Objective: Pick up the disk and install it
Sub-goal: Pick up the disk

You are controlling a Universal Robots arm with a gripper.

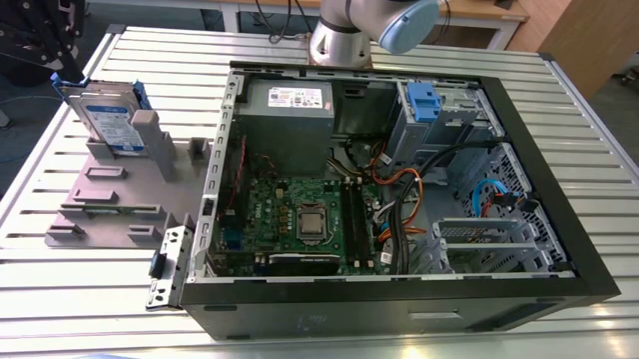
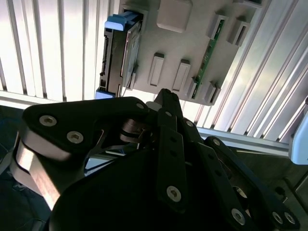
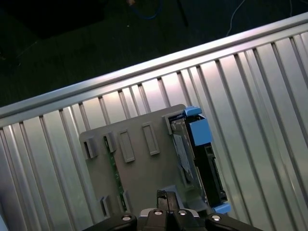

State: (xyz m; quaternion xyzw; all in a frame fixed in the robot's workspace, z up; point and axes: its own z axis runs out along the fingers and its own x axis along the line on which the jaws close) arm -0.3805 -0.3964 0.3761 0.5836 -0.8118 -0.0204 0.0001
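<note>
The disk stands on edge in the grey holder, apart from the pressed-together gripper.

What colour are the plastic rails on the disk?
Blue; the silver metal disk shows them best in the first wrist view.

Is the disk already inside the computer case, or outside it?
Outside. The disk stands on its edge in the grey holder on the table, to the exterior view's left of the open computer case.
</note>
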